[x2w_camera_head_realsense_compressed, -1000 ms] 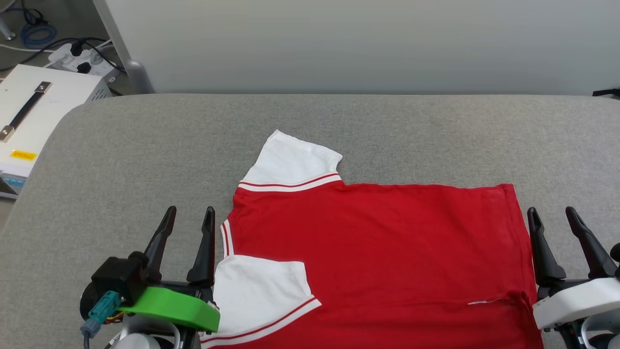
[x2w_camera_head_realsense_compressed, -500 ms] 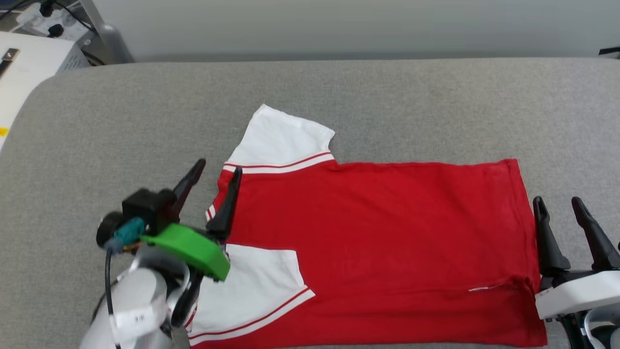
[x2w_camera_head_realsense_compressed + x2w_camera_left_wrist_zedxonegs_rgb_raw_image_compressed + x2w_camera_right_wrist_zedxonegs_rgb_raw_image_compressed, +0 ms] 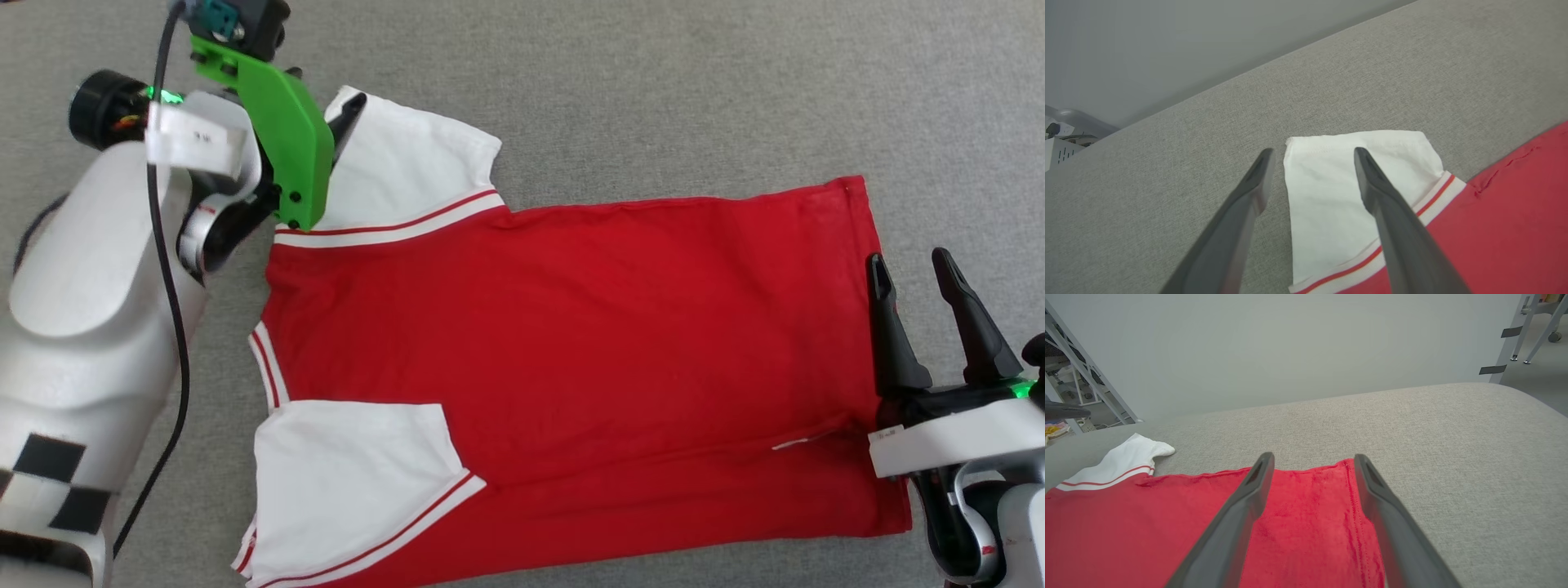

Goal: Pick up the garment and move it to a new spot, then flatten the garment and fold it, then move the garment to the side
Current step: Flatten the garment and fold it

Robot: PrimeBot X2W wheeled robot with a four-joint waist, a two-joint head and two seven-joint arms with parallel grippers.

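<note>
We see the red T-shirt (image 3: 571, 343) spread flat on the grey cushion (image 3: 653, 98), and its near sleeve (image 3: 351, 482) looks folded in. Left gripper (image 3: 1313, 152) is over the far sleeve (image 3: 408, 163), jaws apart. Right gripper (image 3: 908, 256) is at the hem, jaws apart, nothing held. We judge flattening done; most folding and the move aside are left.

Nothing legible. White tag (image 3: 196, 137) at the left gripper (image 3: 1313, 152) wrist carries dark characters, too small to read. White label (image 3: 887, 435) under the right gripper (image 3: 908, 257): tiny print, unreadable. Black-and-white checker marker (image 3: 49, 482) on left forearm.
</note>
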